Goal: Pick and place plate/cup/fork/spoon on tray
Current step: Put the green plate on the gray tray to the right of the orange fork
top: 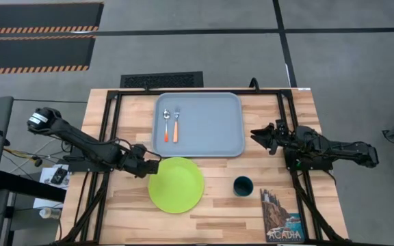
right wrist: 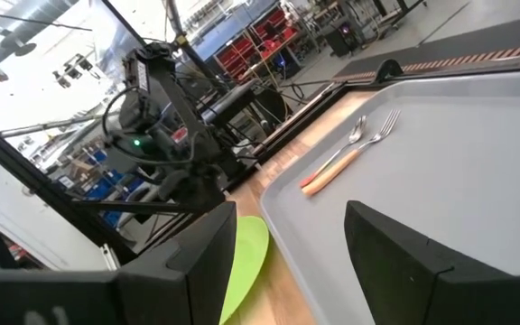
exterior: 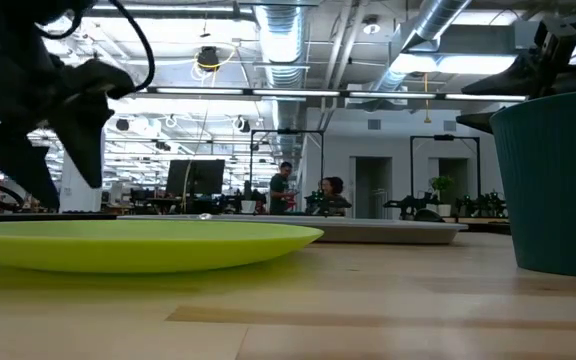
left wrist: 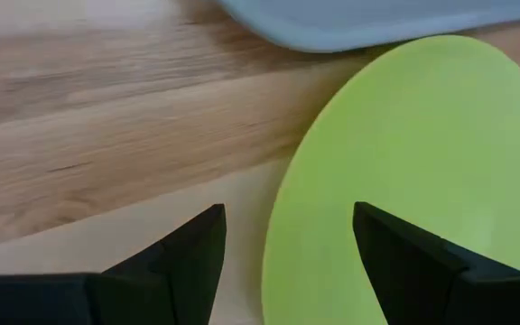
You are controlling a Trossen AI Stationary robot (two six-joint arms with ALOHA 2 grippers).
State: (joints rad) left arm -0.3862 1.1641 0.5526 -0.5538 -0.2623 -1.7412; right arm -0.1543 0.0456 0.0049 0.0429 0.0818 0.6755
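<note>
The lime-green plate (top: 176,184) lies flat on the table, near of the pale blue-grey tray (top: 211,137). The spoon (top: 167,123) and the fork (top: 176,124) lie side by side on the tray's left part. The dark teal cup (top: 243,185) stands on the table to the plate's right. My left gripper (top: 152,166) is open at the plate's far left rim. In the left wrist view (left wrist: 287,244) its fingers stand on either side of that rim (left wrist: 283,217), and in the low view (exterior: 63,120) it hangs above the plate (exterior: 138,243). My right gripper (top: 262,137) is open and empty beside the tray's right edge.
A colourful picture book (top: 282,216) lies at the table's near right corner, close to the cup. Bare wood shows left of the plate and between the plate and the cup. The black arm frames run along both sides of the table.
</note>
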